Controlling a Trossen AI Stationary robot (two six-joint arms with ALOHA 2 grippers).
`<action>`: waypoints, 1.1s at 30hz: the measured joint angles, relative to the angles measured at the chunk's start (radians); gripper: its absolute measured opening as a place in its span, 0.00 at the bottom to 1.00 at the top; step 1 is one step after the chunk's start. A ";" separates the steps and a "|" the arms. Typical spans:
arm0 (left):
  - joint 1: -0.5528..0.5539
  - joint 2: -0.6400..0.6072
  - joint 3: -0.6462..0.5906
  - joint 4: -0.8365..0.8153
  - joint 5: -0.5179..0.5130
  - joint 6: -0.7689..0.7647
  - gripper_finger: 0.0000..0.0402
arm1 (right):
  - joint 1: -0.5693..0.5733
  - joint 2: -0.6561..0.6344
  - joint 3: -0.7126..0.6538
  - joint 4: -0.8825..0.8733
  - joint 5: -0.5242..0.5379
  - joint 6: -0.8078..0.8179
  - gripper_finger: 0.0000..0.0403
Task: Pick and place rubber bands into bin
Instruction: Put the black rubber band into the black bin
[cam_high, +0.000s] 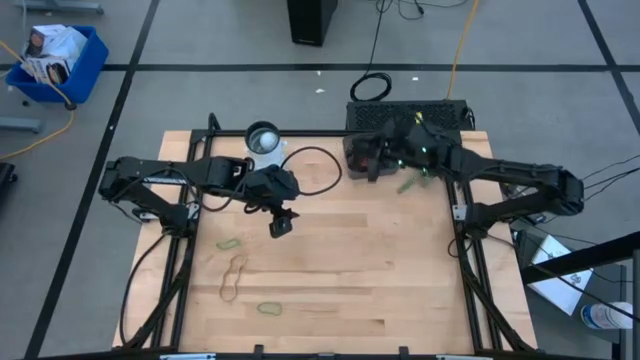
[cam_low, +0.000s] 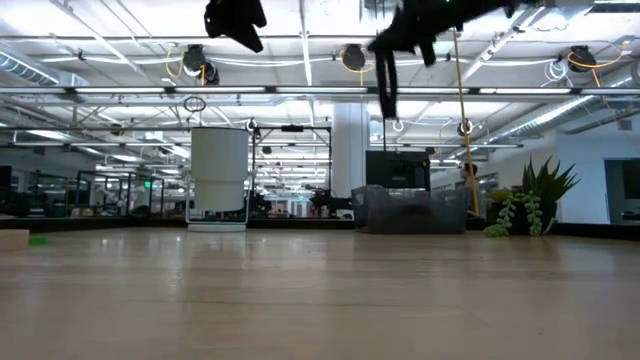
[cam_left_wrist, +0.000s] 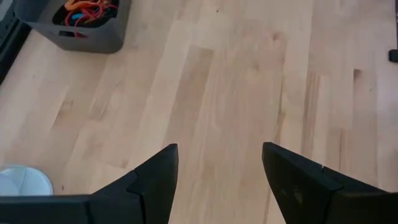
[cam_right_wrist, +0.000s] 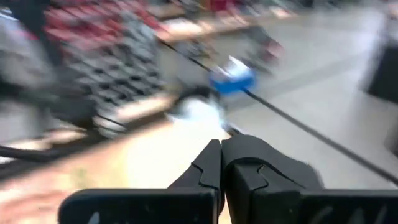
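Observation:
Several rubber bands lie flat on the wooden table: a green one (cam_high: 229, 243), two tan ones (cam_high: 236, 265) and another green one (cam_high: 269, 309) at the near left. The smoky-grey bin (cam_left_wrist: 81, 28) stands at the far edge and holds orange-red and blue bands (cam_left_wrist: 87, 11). My left gripper (cam_left_wrist: 217, 149) hangs open above bare wood near the table's middle (cam_high: 281, 224), with nothing between its fingers. My right gripper (cam_right_wrist: 221, 146) is shut, high over the bin (cam_high: 372, 162), and I see nothing in it.
A white round cup (cam_high: 264, 138) stands at the far edge, left of the bin (cam_low: 408, 210). A black cable (cam_high: 320, 170) loops from my left arm above the table. A blue crate (cam_high: 60, 60) sits on the floor beyond the far left corner. Bare wood spans the near right.

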 joint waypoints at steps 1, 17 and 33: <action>0.000 0.000 0.000 0.000 0.000 0.002 0.60 | -0.026 0.008 0.000 -0.034 0.005 0.007 0.00; 0.001 0.000 0.000 0.003 -0.033 0.008 0.60 | -0.206 0.259 0.000 -0.252 0.006 -0.047 0.00; 0.001 0.000 0.000 0.009 -0.035 0.007 0.60 | -0.233 0.480 0.000 -0.253 0.080 -0.066 0.01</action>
